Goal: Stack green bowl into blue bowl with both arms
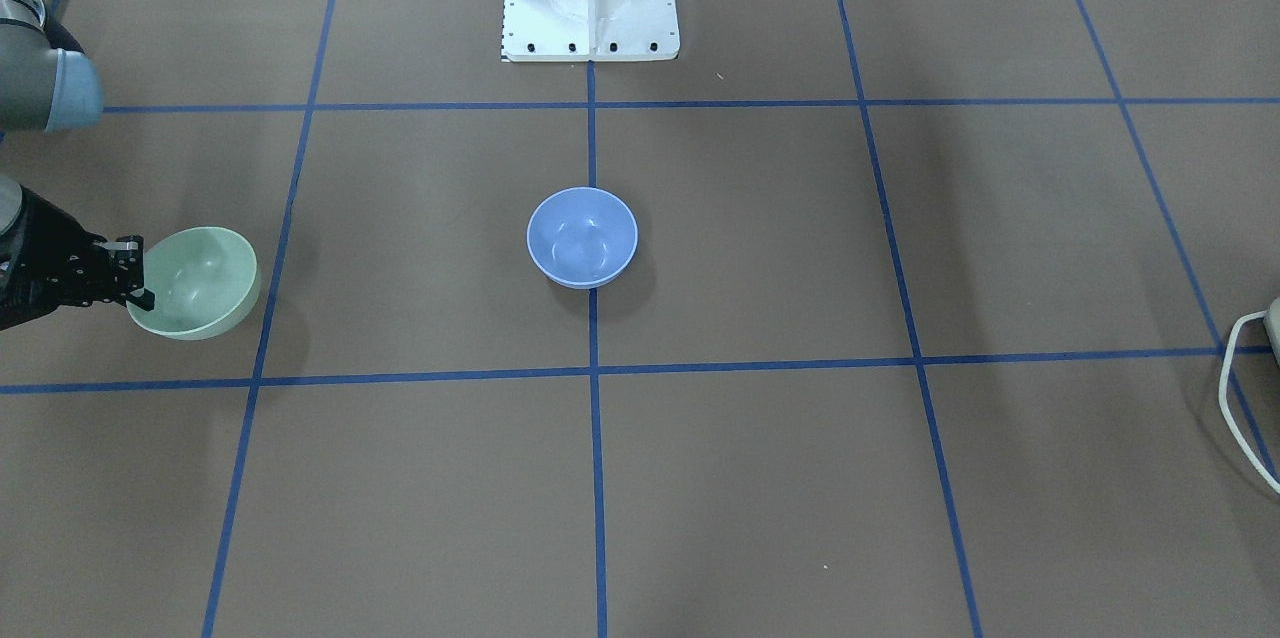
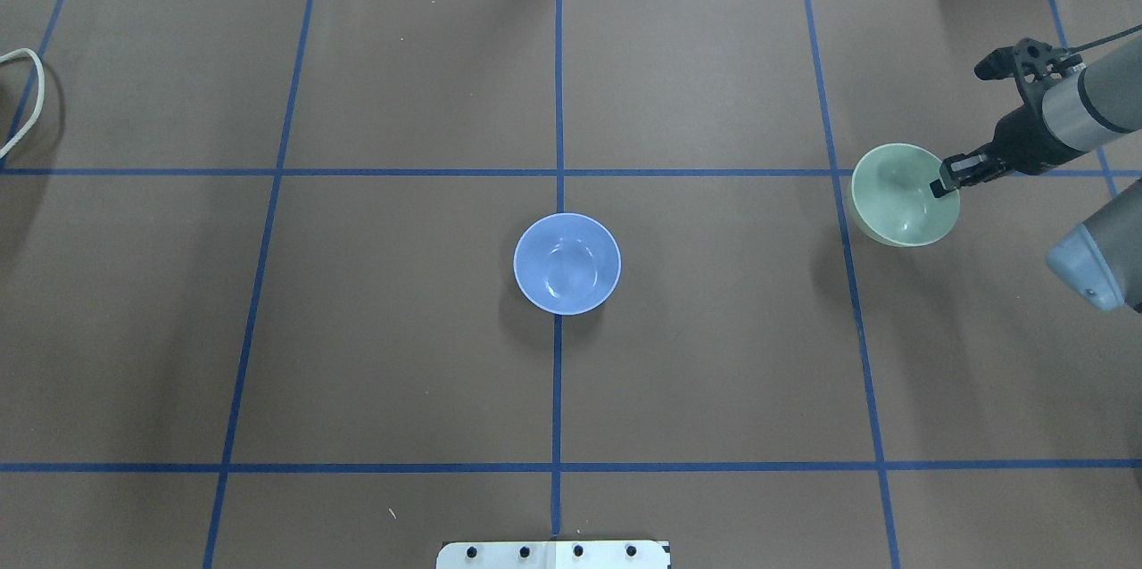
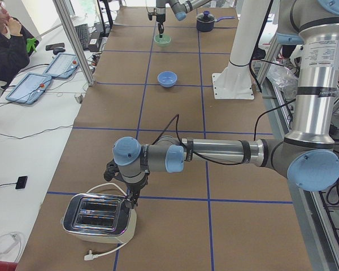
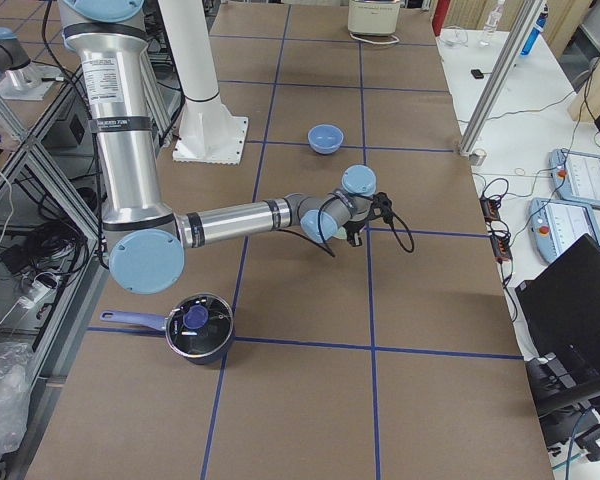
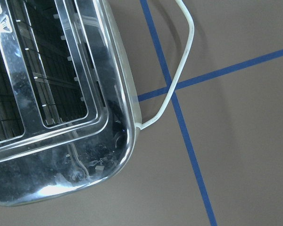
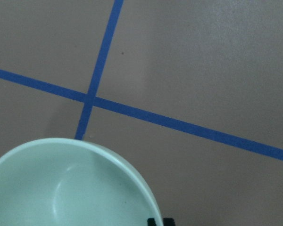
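Note:
The green bowl (image 1: 195, 283) is at the table's right end, tilted, with its shadow cast apart from it. My right gripper (image 1: 138, 273) is shut on its rim, one finger inside and one outside; this also shows in the overhead view (image 2: 941, 179) and the bowl fills the bottom of the right wrist view (image 6: 61, 188). The blue bowl (image 2: 566, 263) stands upright and empty at the table's centre on the blue centre line. My left gripper (image 3: 130, 199) hovers at the toaster at the far left end; I cannot tell if it is open or shut.
A chrome toaster (image 3: 99, 214) with a white cable (image 5: 179, 75) stands at the left end. A dark pot with a lid (image 4: 198, 327) stands near the right end. The white base plate (image 2: 553, 554) is at the near edge.

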Action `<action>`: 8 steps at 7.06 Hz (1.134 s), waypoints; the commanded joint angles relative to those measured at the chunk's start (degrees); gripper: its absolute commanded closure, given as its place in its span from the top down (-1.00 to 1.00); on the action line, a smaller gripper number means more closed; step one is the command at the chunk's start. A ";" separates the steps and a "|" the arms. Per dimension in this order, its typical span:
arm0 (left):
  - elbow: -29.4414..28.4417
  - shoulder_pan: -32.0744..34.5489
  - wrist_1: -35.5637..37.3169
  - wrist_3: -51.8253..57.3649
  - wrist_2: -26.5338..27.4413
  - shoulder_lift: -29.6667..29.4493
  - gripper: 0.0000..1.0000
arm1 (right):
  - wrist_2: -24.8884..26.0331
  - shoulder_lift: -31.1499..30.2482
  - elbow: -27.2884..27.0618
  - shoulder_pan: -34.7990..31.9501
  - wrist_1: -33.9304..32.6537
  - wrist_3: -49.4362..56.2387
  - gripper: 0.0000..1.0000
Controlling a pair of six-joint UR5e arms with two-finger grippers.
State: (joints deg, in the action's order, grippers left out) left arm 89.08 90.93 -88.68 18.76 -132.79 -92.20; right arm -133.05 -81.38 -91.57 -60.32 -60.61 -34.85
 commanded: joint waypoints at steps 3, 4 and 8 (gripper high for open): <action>0.04 -0.14 0.00 -0.04 -0.01 0.44 0.96 | 5.05 13.93 -3.26 10.97 -0.56 -30.90 -1.00; 0.04 -0.22 -0.09 -0.04 -0.01 0.70 0.96 | 9.96 16.93 -3.44 16.15 -0.82 -38.81 -1.00; -0.39 -0.31 0.00 -0.13 0.08 0.79 0.96 | 21.33 27.42 -5.21 27.25 -17.79 -45.83 -1.00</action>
State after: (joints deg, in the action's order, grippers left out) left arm 88.80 90.65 -88.73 18.66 -132.75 -91.43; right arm -114.59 -55.54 -96.76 -36.06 -75.72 -79.79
